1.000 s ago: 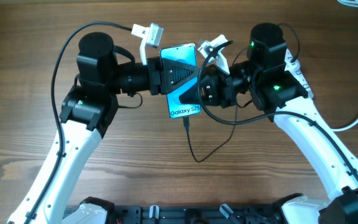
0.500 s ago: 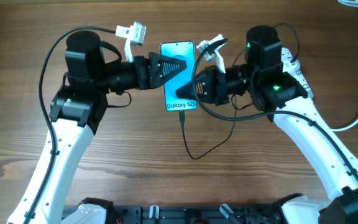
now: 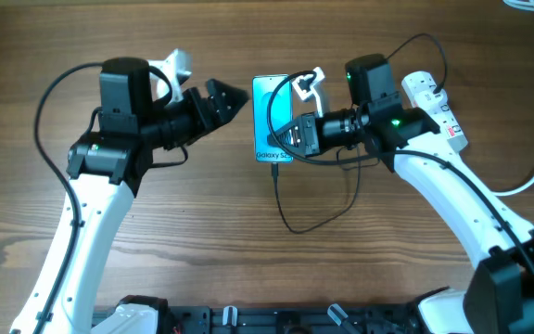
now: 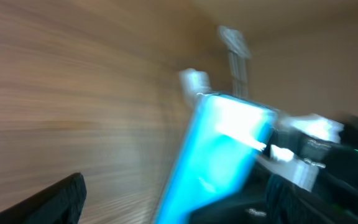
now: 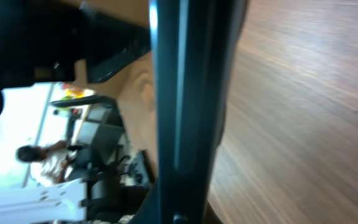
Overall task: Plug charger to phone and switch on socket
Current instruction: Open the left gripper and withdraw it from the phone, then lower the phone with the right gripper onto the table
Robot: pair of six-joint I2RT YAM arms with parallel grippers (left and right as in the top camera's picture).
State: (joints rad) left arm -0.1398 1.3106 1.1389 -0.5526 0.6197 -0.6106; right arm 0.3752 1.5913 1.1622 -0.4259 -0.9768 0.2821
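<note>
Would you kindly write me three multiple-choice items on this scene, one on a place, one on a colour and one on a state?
1. Seen from overhead, where does the socket lie?
A. right of the phone
B. left of the phone
C. nearer the robot than the phone, inside the cable loop

2. What colour is the charger cable?
A. white
B. red
C. black

3. How is the left gripper?
A. shut on the phone
B. open, clear of the phone
C. shut on the charger

Answers:
1 A: the white strip with red switches sits right of the phone.
2 C: a thin black loop runs from the phone's lower end.
3 B: its fingers stand apart, left of the phone, with a gap between them and the phone.
</note>
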